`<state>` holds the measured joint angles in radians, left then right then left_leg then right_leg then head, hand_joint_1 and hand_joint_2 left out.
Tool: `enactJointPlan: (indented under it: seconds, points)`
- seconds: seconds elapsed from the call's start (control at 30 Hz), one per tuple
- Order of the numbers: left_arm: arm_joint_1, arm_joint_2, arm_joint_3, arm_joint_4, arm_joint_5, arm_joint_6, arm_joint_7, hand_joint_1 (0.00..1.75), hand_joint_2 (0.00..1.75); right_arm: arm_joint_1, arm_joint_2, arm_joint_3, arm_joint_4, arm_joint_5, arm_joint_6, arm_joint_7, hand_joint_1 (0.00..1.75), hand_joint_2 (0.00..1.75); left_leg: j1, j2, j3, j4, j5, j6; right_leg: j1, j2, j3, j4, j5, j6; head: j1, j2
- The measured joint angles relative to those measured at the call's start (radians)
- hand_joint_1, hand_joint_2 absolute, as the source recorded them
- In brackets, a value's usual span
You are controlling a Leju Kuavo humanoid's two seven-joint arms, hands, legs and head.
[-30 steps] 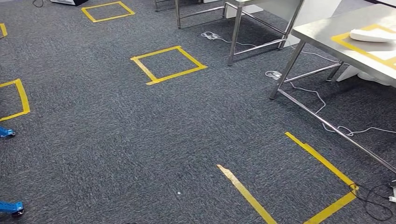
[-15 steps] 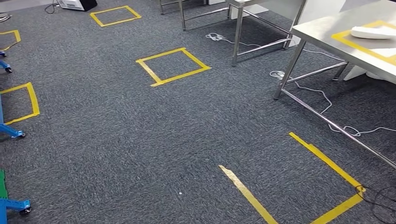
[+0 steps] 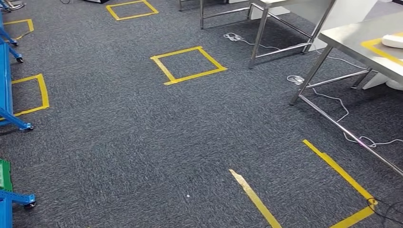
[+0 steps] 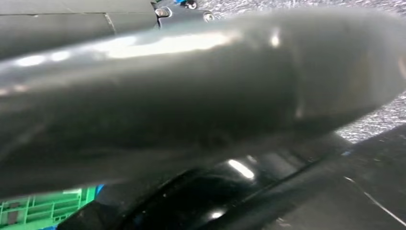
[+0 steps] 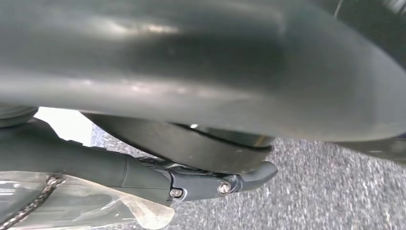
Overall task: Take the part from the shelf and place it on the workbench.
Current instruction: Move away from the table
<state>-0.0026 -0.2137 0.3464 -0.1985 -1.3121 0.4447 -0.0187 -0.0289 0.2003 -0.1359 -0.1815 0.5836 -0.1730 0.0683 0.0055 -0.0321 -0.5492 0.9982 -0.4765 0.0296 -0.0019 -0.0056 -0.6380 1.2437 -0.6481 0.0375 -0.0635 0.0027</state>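
Right robot hand (image 5: 143, 170) beside clear plastic (image 5: 95, 208), left hand by green crate (image 3: 4, 175)

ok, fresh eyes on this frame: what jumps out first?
Yellow tape on dark grey carpet: a closed taped square up the middle and a larger open outline at lower right. At right stands a steel workbench with a white object on its own taped mark, cables trailing beneath. Blue shelf frames edge the left.

Dark grey carpet floor (image 3: 142, 142) – yellow tape squares (image 3: 188, 65) and tape strips (image 3: 255, 199) stuck on it, white cables (image 3: 332, 102) trailing under the steel bench (image 3: 349, 35) at right. On the bench, a yellow tape outline (image 3: 378, 47) with a white part (image 3: 393, 41) – blue shelf frame (image 3: 7, 80) at left edge.
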Motion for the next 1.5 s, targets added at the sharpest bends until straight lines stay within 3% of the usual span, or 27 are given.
enactJointPlan:
  seconds: [0.03, 0.07, 0.13, 0.17, 0.23, 0.27, 0.33, 0.4, 0.47, 0.53, 0.6, 0.7, 0.73, 0.77, 0.87, 0.9, 0.93, 1.0, 1.07, 1.1, 1.13, 1.17, 1.23, 1.3, 1.37, 1.43, 1.5]
  points:
    - [0.0, 0.0, 0.001, 0.0, -0.001, -0.002, 0.001, 0.0, 0.0, 0.0, 0.0, -0.001, 0.0, 0.001, -0.001, 0.0, 0.0, 0.0, 0.0, -0.008, 0.0, 0.0, 0.0, 0.0, -0.002, 0.001, -0.019, 0.034, -0.003, 0.003, 0.0, 0.0]
    - [0.0, 0.0, 0.001, 0.0, -0.001, -0.004, 0.002, 0.0, 0.0, 0.001, 0.0, -0.002, 0.0, 0.002, -0.001, 0.0, 0.0, 0.0, 0.0, -0.018, 0.001, 0.001, 0.0, 0.0, -0.003, 0.003, -0.019, 0.028, 0.016, 0.004, 0.0, 0.0]
    - [-0.001, 0.0, 0.002, 0.0, -0.003, -0.007, 0.004, 0.0, 0.0, 0.001, 0.0, -0.004, 0.0, 0.002, -0.002, 0.0, 0.0, 0.0, 0.001, -0.044, 0.004, 0.001, -0.001, -0.003, -0.009, 0.023, 0.032, -0.088, 0.093, 0.005, 0.0, 0.0]
    - [-0.002, 0.0, 0.002, 0.0, -0.004, -0.007, 0.005, 0.0, 0.0, 0.002, 0.0, -0.005, 0.0, 0.002, -0.002, 0.0, 0.0, 0.0, 0.001, -0.056, 0.003, 0.002, -0.001, -0.006, -0.014, 0.055, 0.063, -0.157, 0.122, 0.004, 0.001, 0.0]
    - [-0.006, 0.0, 0.003, 0.0, -0.005, -0.008, 0.008, 0.0, 0.0, 0.003, 0.0, -0.006, 0.001, 0.003, -0.002, -0.001, 0.0, 0.0, 0.003, -0.08, -0.005, 0.006, 0.001, -0.018, -0.019, 0.106, 0.104, -0.239, 0.141, 0.0, 0.001, 0.0]
    - [-0.007, 0.0, 0.003, 0.0, -0.006, -0.009, 0.009, 0.0, 0.0, 0.004, 0.0, -0.006, 0.002, 0.004, -0.002, -0.002, 0.0, 0.0, 0.005, -0.092, -0.01, 0.006, 0.003, -0.026, -0.019, 0.115, 0.109, -0.245, 0.136, -0.003, 0.001, 0.0]
    - [-0.006, 0.0, 0.003, 0.0, -0.007, -0.01, 0.013, 0.0, 0.0, 0.004, 0.0, -0.006, 0.002, 0.006, -0.002, -0.002, 0.0, 0.0, 0.009, -0.102, -0.017, 0.008, 0.006, -0.039, -0.017, 0.089, 0.116, -0.251, 0.138, -0.015, 0.001, 0.0]
    - [-0.007, 0.0, 0.003, 0.0, -0.007, -0.011, 0.018, 0.0, 0.0, 0.005, 0.0, -0.006, 0.002, 0.01, -0.002, -0.002, 0.0, 0.0, 0.006, -0.053, -0.039, 0.051, -0.021, -0.047, -0.018, 0.056, 0.123, -0.259, 0.14, -0.029, -0.004, 0.0]
    - [-0.008, 0.001, 0.003, 0.0, -0.008, -0.012, 0.019, 0.0, 0.0, 0.007, 0.0, -0.006, 0.002, 0.014, -0.002, -0.002, 0.0, 0.0, 0.004, 0.008, -0.095, 0.173, -0.083, -0.052, -0.014, 0.02, 0.129, -0.261, 0.137, -0.038, -0.01, 0.0]
    - [-0.008, 0.002, 0.003, 0.0, -0.008, -0.013, 0.02, 0.0, 0.0, 0.01, 0.0, -0.006, 0.002, 0.02, -0.002, -0.001, 0.0, 0.0, 0.005, 0.023, -0.151, 0.291, -0.127, -0.055, -0.01, -0.016, 0.132, -0.261, 0.132, -0.043, -0.01, 0.0]
    - [-0.006, 0.002, 0.003, 0.0, -0.008, -0.015, 0.022, 0.0, 0.0, 0.01, 0.0, -0.006, 0.002, 0.024, -0.002, -0.001, 0.0, 0.0, 0.005, 0.025, -0.168, 0.328, -0.132, -0.056, -0.008, -0.033, 0.133, -0.261, 0.13, -0.043, -0.01, 0.0]
    - [-0.006, 0.002, 0.003, 0.0, -0.008, -0.015, 0.022, 0.0, 0.0, 0.01, 0.0, -0.006, 0.002, 0.024, -0.002, -0.001, 0.0, 0.0, 0.005, 0.025, -0.167, 0.326, -0.129, -0.056, -0.008, -0.036, 0.134, -0.261, 0.129, -0.043, -0.01, 0.0]
    - [-0.006, 0.002, 0.003, 0.0, -0.008, -0.016, 0.023, 0.0, 0.0, 0.01, 0.0, -0.006, 0.002, 0.027, -0.002, -0.001, 0.0, 0.0, 0.005, 0.026, -0.157, 0.307, -0.114, -0.055, -0.008, -0.041, 0.135, -0.261, 0.128, -0.043, -0.01, 0.0]
    - [-0.005, 0.003, 0.003, 0.0, -0.008, -0.017, 0.025, 0.0, 0.0, 0.009, 0.0, -0.006, 0.002, 0.031, -0.002, -0.001, 0.0, 0.0, 0.005, 0.03, -0.133, 0.263, -0.088, -0.052, -0.007, -0.05, 0.137, -0.261, 0.127, -0.042, -0.01, 0.0]
    - [0.0, 0.006, 0.009, 0.001, 0.005, -0.019, 0.033, 0.0, 0.0, 0.001, 0.0, 0.004, 0.002, 0.065, 0.003, 0.001, 0.0, 0.0, -0.008, 0.071, -0.027, 0.048, -0.006, -0.023, 0.002, -0.105, 0.153, -0.26, 0.108, -0.021, -0.009, 0.0]
    - [0.002, 0.007, 0.013, 0.001, 0.011, -0.019, 0.034, 0.0, 0.0, -0.002, 0.0, 0.01, 0.002, 0.077, 0.007, 0.001, 0.0, 0.0, -0.011, 0.076, -0.011, 0.011, 0.002, -0.013, 0.004, -0.101, 0.153, -0.254, 0.096, -0.012, -0.007, 0.0]
    - [0.003, 0.008, 0.017, 0.001, 0.016, -0.02, 0.033, 0.0, 0.0, -0.003, 0.0, 0.015, 0.002, 0.085, 0.011, 0.002, 0.0, 0.0, -0.008, 0.066, -0.011, 0.008, 0.005, -0.008, 0.001, -0.079, 0.144, -0.233, 0.08, -0.007, -0.005, 0.0]
    - [0.003, 0.009, 0.023, 0.001, 0.022, -0.027, 0.035, 0.0, 0.0, -0.004, 0.0, 0.025, 0.002, 0.101, 0.02, 0.002, 0.0, 0.0, -0.005, 0.044, -0.012, 0.004, 0.009, 0.0, -0.003, -0.023, 0.092, -0.123, 0.02, -0.001, -0.002, 0.0]
    - [0.004, 0.012, 0.027, 0.001, 0.024, -0.041, 0.042, 0.0, 0.0, -0.007, 0.0, 0.035, 0.002, 0.112, 0.026, 0.002, 0.0, 0.0, -0.004, 0.019, -0.014, 0.005, 0.01, 0.004, -0.004, -0.001, 0.02, 0.018, -0.03, 0.001, -0.002, 0.0]
    - [0.005, 0.014, 0.029, 0.001, 0.024, -0.046, 0.045, 0.0, 0.0, -0.008, -0.001, 0.038, 0.002, 0.115, 0.028, 0.002, 0.0, 0.0, -0.004, 0.005, -0.014, 0.005, 0.01, 0.004, -0.005, 0.002, 0.001, 0.049, -0.029, 0.002, -0.002, 0.0]
    - [0.007, 0.017, 0.032, 0.001, 0.025, -0.05, 0.047, 0.0, 0.0, -0.009, -0.002, 0.041, 0.002, 0.116, 0.029, 0.002, 0.0, 0.0, -0.003, -0.009, -0.012, 0.006, 0.01, 0.003, -0.006, 0.004, 0.001, 0.037, -0.005, 0.003, -0.002, 0.0]
    - [0.008, 0.019, 0.034, 0.001, 0.025, -0.053, 0.049, 0.0, 0.0, -0.01, -0.002, 0.044, 0.002, 0.118, 0.03, 0.001, 0.0, 0.0, -0.001, -0.024, -0.01, 0.007, 0.01, 0.002, -0.009, 0.01, 0.021, -0.014, 0.035, 0.003, -0.002, 0.0]
    - [0.007, 0.021, 0.037, 0.001, 0.026, -0.055, 0.05, 0.0, 0.0, -0.01, -0.002, 0.048, 0.002, 0.122, 0.033, 0.001, 0.0, 0.0, 0.0, -0.054, -0.011, 0.012, 0.007, -0.005, -0.017, 0.052, 0.078, -0.155, 0.107, 0.005, -0.001, 0.0]
    - [0.007, 0.024, 0.041, 0.001, 0.027, -0.058, 0.053, 0.0, 0.0, -0.008, -0.002, 0.052, 0.002, 0.123, 0.037, 0.0, 0.0, 0.0, 0.001, -0.08, -0.021, 0.019, 0.008, -0.019, -0.022, 0.086, 0.113, -0.23, 0.123, 0.003, 0.0, 0.0]
    - [0.009, 0.026, 0.045, 0.002, 0.031, -0.063, 0.061, 0.0, 0.0, -0.008, -0.002, 0.054, 0.002, 0.125, 0.041, 0.0, 0.0, 0.0, 0.004, -0.1, -0.032, 0.019, 0.014, -0.033, -0.019, 0.075, 0.119, -0.238, 0.119, -0.008, 0.0, 0.0]
    - [0.011, 0.029, 0.049, 0.003, 0.035, -0.074, 0.072, 0.0, 0.0, -0.009, -0.002, 0.057, 0.002, 0.13, 0.042, 0.0, 0.0, 0.0, 0.004, -0.07, -0.043, 0.039, 0.001, -0.043, -0.018, 0.05, 0.122, -0.244, 0.124, -0.022, -0.003, 0.0]
    - [0.009, 0.034, 0.053, 0.003, 0.037, -0.089, 0.087, 0.0, 0.0, -0.007, -0.002, 0.061, 0.002, 0.137, 0.035, -0.007, 0.0, 0.0, 0.001, -0.01, -0.082, 0.133, -0.053, -0.048, -0.015, 0.02, 0.126, -0.248, 0.125, -0.033, -0.007, 0.0]
